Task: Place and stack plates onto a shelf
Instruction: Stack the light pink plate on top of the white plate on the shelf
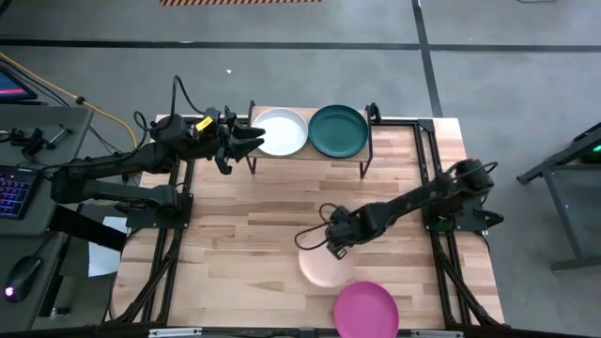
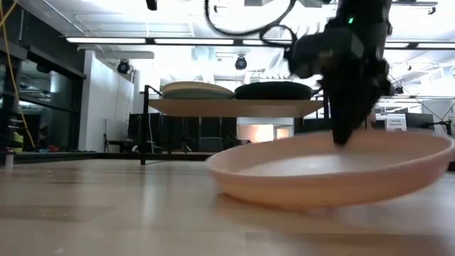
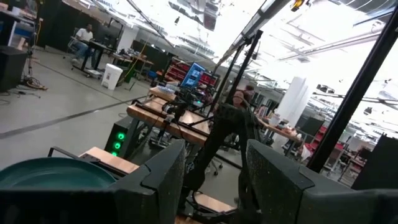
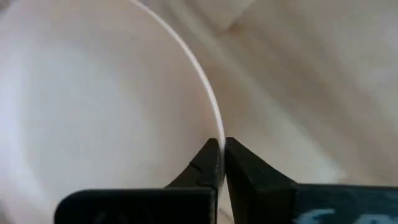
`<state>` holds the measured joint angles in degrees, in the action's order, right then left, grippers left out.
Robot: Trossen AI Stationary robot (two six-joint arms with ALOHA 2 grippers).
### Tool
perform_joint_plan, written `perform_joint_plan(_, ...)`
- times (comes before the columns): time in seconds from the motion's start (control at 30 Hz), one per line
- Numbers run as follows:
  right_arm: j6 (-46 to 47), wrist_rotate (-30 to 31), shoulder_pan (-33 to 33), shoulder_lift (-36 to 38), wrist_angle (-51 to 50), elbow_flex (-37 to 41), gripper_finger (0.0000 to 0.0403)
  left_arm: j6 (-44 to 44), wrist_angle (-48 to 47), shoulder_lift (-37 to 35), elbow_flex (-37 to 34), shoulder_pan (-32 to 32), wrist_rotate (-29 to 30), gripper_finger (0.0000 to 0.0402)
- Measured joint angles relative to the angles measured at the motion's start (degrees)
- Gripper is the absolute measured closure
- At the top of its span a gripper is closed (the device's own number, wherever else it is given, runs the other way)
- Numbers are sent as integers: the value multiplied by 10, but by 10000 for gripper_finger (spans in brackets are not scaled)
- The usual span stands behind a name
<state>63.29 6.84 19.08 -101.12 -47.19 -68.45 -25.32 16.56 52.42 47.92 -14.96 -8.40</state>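
The peach-pink plate [image 1: 325, 267] tilts on the table's near half, and the right gripper [image 1: 336, 250] has pinched its rim at about one o'clock, fingers closed on the thin edge. The magenta plate [image 1: 366, 308] sits just beside it at five o'clock, perhaps touching. At twelve o'clock, well apart, the shelf [image 1: 310, 158] carries the white plate [image 1: 280, 131] and dark teal plate [image 1: 338, 130]. The left gripper [image 1: 242, 143] hovers parted beside the white one.
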Motion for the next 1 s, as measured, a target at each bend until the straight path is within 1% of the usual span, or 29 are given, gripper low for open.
perform_joint_plan(0.1,-8,24,-1,49,-56,1,402,0,0,0,0,0,1,241)
perform_joint_plan(0.2,-3,27,0,122,-67,45,402,0,1,0,0,0,1,241)
perform_joint_plan(0.43,125,34,25,342,31,213,403,-1,0,0,0,0,1,241)
perform_joint_plan(0.57,158,43,41,425,93,264,403,-1,0,0,0,0,1,241)
perform_joint_plan(0.67,164,55,43,452,103,272,403,-1,0,0,0,0,4,241)
perform_joint_plan(0.77,146,65,41,453,106,257,403,-1,0,0,0,0,9,241)
perform_joint_plan(0.87,125,67,30,443,120,227,403,-1,0,0,0,0,11,241)
perform_joint_plan(0.93,91,67,19,430,119,197,403,-1,0,0,0,0,13,241)
perform_joint_plan(1.0,59,81,2,415,118,161,403,-1,0,0,0,0,13,241)
